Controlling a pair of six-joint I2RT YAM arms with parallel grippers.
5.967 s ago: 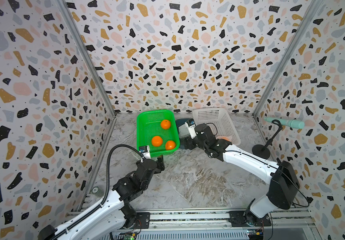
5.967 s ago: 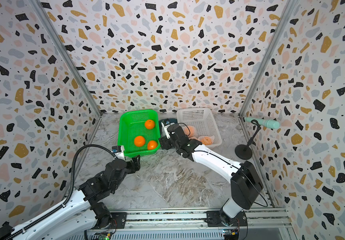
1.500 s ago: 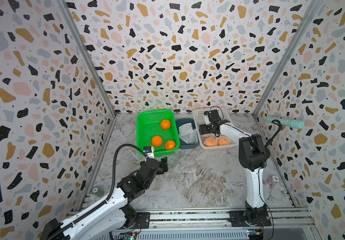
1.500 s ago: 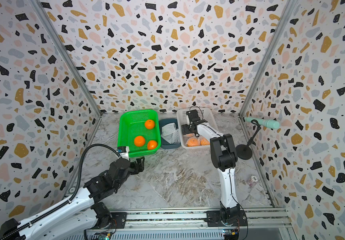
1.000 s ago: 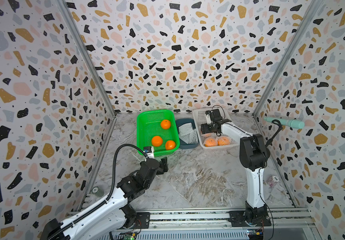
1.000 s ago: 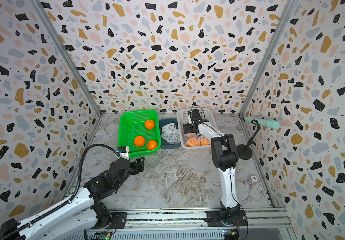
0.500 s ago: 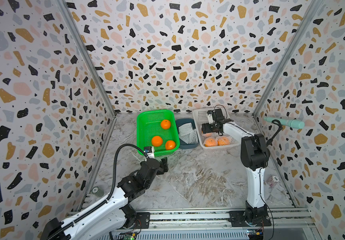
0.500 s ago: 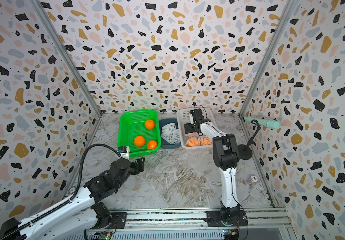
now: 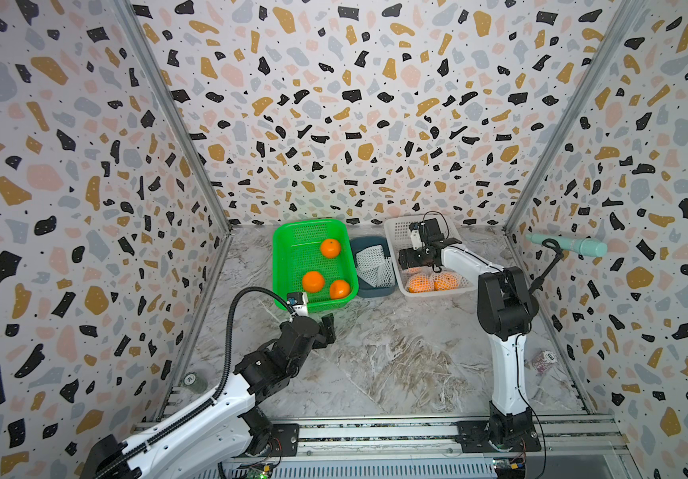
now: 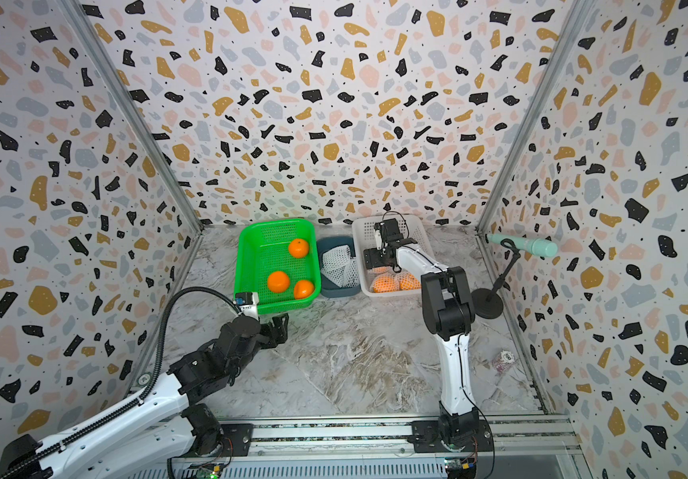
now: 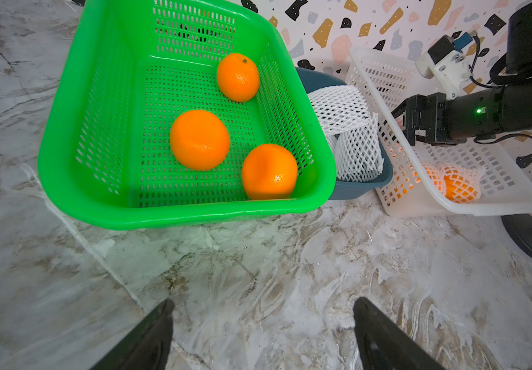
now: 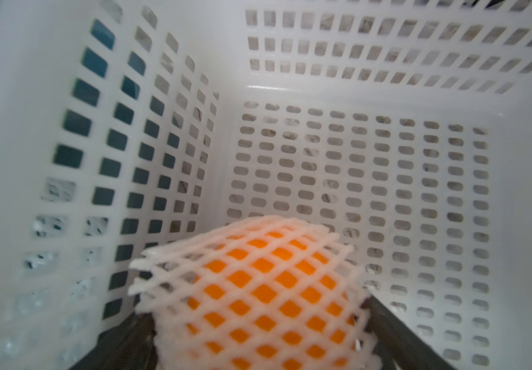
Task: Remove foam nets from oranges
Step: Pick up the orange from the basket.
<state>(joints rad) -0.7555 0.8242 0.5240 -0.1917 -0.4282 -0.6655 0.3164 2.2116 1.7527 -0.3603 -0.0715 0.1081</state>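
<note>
Nearest the rail, just in front of the green basket's (image 9: 278,265) near rim, the left gripper (image 11: 263,302) hangs over the marble table (image 9: 396,352), jaws wide apart and nothing between them. Inside the green basket lie three bare oranges (image 9: 313,281), one toward its far end and two close together at its near end. Just beside the green basket's right wall stands a blue tub (image 9: 375,292) holding the shed foam nets (image 9: 373,265), white mesh sleeves piled loosely. Further right of the green basket, beyond the tub, a white basket (image 9: 433,293) carries two netted oranges (image 9: 420,284) side by side at its near end. Farther back in that basket the right gripper (image 12: 256,309) reaches down, its dark fingers (image 12: 123,342) standing on either side of a third netted orange (image 12: 268,282). The wrist view does not show whether they press on the mesh or merely straddle it. Judged step: pick-up of the fourth fruit, with half the batch already stripped. The next move calls for a firm closure on fruit and net together and a lift clear of the basket wall. The fruit would then be carried toward the left gripper, which must pinch a loose net edge so the sleeve can be drawn off without the round fruit rolling free.
</note>
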